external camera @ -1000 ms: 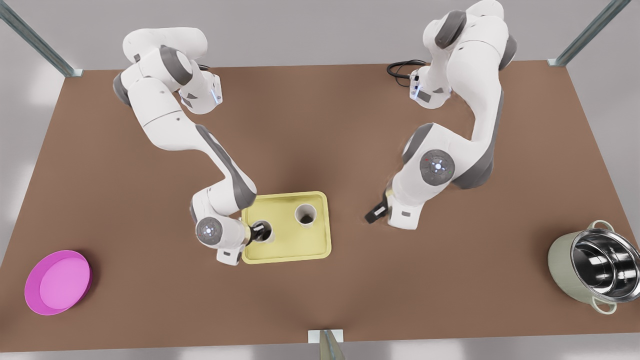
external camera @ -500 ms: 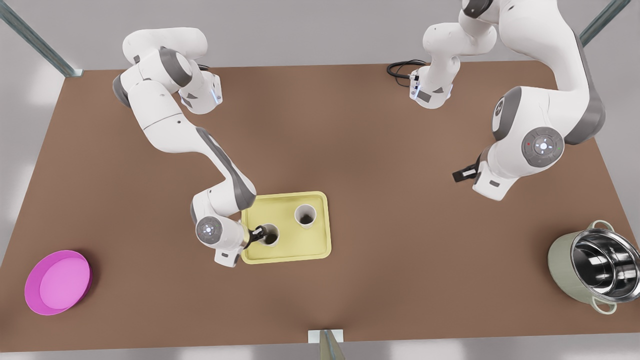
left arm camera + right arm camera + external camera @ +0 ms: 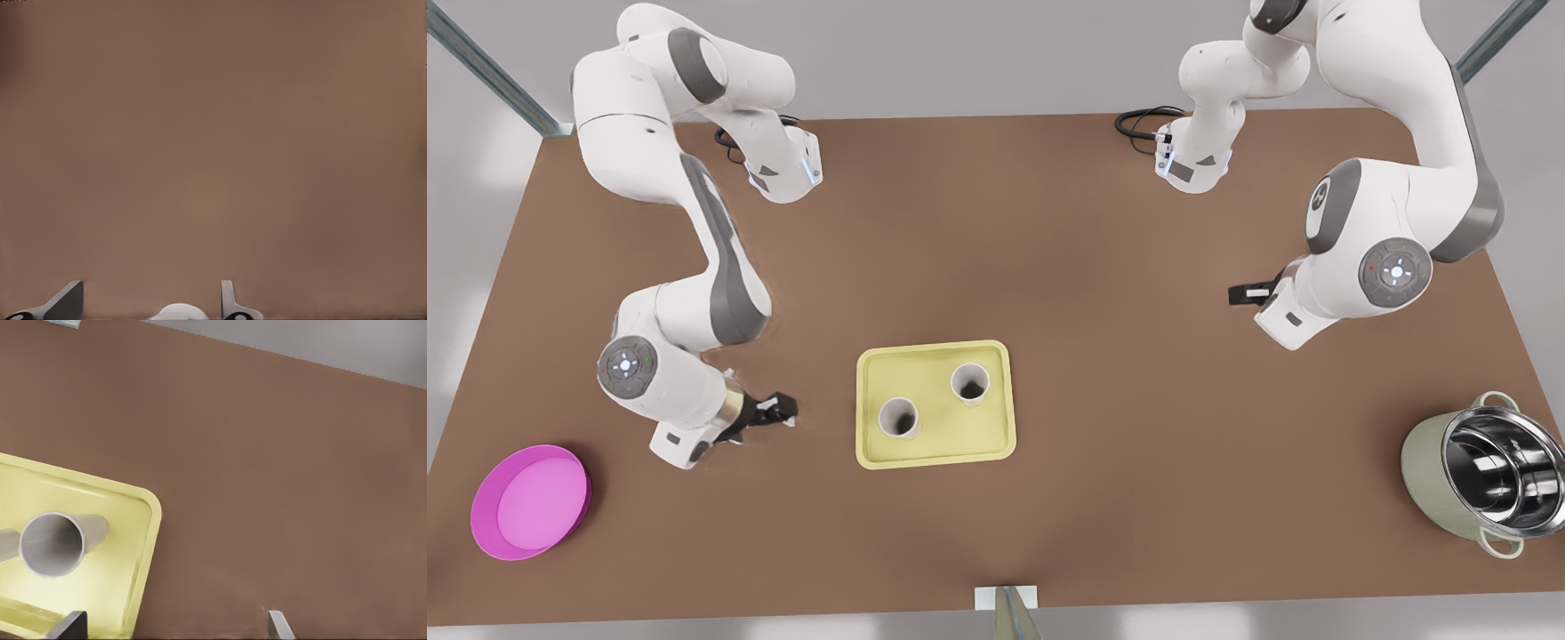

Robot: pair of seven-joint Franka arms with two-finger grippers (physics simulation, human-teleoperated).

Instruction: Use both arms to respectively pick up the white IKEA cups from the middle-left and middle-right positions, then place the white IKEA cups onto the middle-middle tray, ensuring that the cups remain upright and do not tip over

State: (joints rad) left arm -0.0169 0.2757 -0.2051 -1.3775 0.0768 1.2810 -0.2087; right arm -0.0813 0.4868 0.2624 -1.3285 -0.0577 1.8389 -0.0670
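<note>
Step in hand: judged to be retreat after placing; both white IKEA cups stand upright on the tray, one toward its front-left corner, the other nearer the middle, apart from each other.
Right gripper: held low over the table near the tray's left edge in the front view; fingers spread wide, nothing held.
Left gripper: well apart from the tray, toward the front view's right; fingers spread, nothing held, bare table beneath.
Doing it well: any further motion is best taken up and away from the tray, so that no cup is brushed; the fingers are best left spread.
Edges: the low tray rim is seen close in the right wrist view, with a cup just inside it.
Open room: wide bare table lies between the tray and each arm; the magenta bowl and steel pot sit at the far front corners, out of any likely path.
</note>
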